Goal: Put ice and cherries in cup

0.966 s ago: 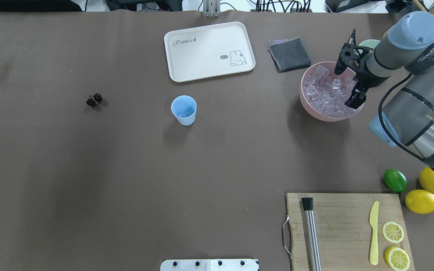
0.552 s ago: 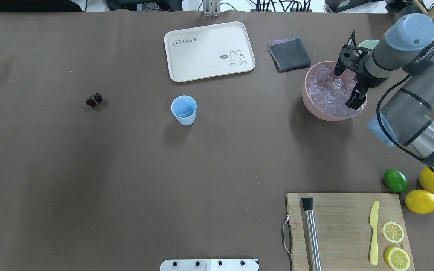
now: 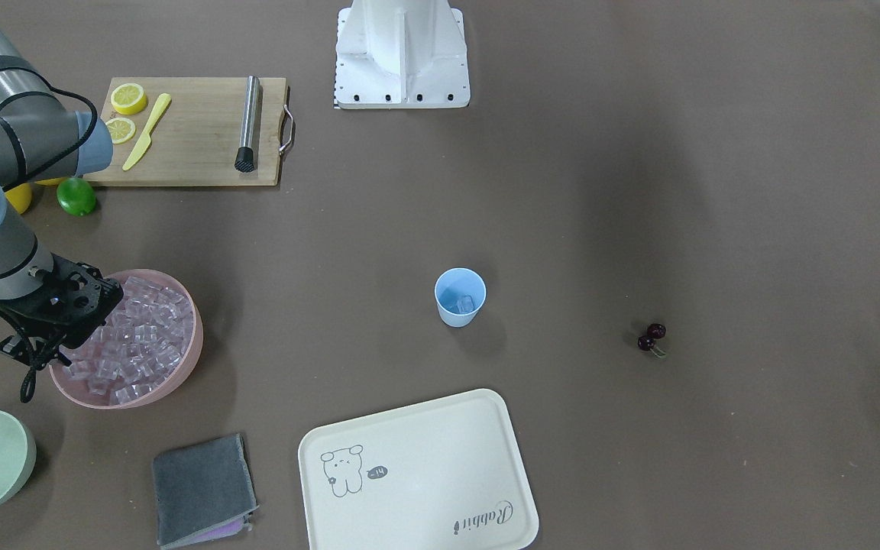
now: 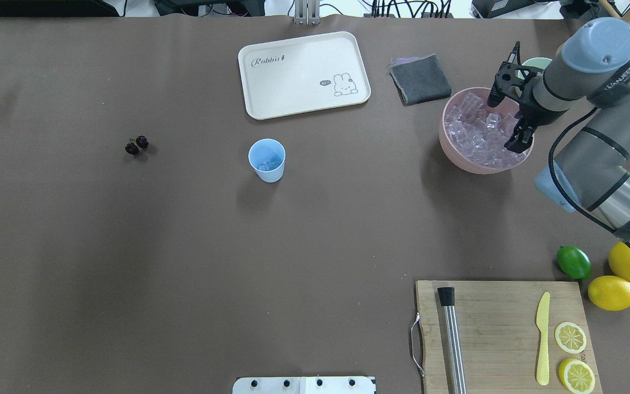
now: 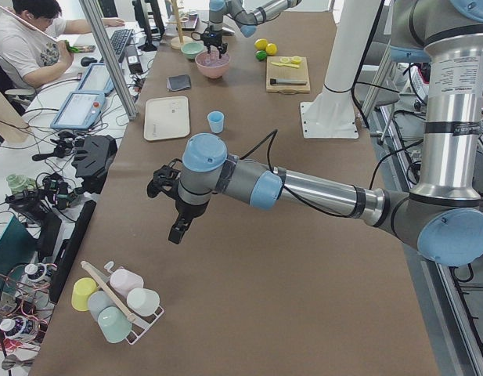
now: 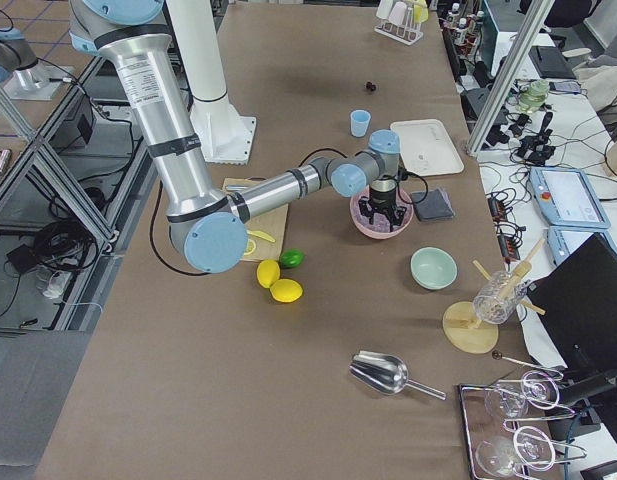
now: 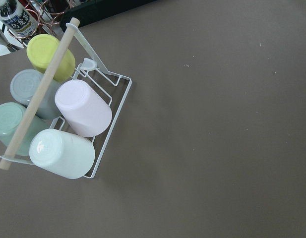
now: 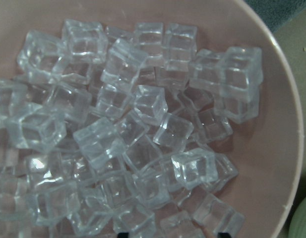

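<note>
Brown tabletop (image 4: 184, 246) is carrying all items. Right end effector (image 4: 506, 121) is hovering, jaws apart (nothing gripped), over ice (image 4: 473, 131) in pink bowl (image 4: 444, 143). Next, likely: lowering, closing on one cube, moving to cup (image 4: 267, 160) mid-tabletop.

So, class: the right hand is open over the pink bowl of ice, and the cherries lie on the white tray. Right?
No. The overhead view shows the cherries on the bare table, well apart from the white tray. The rest holds: the right hand is open over the pink bowl of ice.
</note>
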`<action>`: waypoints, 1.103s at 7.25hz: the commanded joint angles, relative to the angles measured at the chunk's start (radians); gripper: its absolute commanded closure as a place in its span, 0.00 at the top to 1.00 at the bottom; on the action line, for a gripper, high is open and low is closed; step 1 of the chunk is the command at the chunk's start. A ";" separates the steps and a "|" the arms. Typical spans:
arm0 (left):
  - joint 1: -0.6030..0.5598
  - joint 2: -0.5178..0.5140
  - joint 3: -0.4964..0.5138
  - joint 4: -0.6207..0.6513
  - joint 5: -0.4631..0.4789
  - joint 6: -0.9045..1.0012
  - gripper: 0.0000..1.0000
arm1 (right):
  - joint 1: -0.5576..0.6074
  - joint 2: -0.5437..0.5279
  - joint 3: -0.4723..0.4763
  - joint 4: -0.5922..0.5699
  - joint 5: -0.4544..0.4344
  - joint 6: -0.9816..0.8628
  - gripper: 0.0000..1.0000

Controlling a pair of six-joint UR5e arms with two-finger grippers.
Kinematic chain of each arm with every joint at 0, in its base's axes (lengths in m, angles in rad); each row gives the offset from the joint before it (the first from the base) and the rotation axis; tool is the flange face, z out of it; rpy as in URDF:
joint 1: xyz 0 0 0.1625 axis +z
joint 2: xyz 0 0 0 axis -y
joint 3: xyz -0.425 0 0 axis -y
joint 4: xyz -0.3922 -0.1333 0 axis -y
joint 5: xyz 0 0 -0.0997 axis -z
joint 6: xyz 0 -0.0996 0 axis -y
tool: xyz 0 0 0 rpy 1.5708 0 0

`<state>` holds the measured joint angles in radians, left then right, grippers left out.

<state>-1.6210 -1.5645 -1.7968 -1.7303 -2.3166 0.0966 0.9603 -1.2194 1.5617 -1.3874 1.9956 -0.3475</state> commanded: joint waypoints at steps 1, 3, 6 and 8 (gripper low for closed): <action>0.000 0.017 -0.001 -0.012 0.000 0.000 0.98 | 0.000 0.001 0.004 -0.004 -0.008 0.010 0.40; 0.000 0.020 0.005 -0.028 0.000 -0.002 0.98 | 0.001 0.001 0.005 -0.004 -0.009 0.016 0.35; 0.003 0.018 0.008 -0.028 0.000 -0.002 0.98 | 0.038 0.009 0.036 -0.056 0.006 0.016 0.23; 0.003 0.018 -0.001 -0.028 0.000 -0.005 0.98 | 0.048 0.067 0.159 -0.281 0.009 0.016 0.08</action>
<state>-1.6186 -1.5462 -1.7936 -1.7579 -2.3163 0.0937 1.0011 -1.1830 1.6487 -1.5433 2.0014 -0.3314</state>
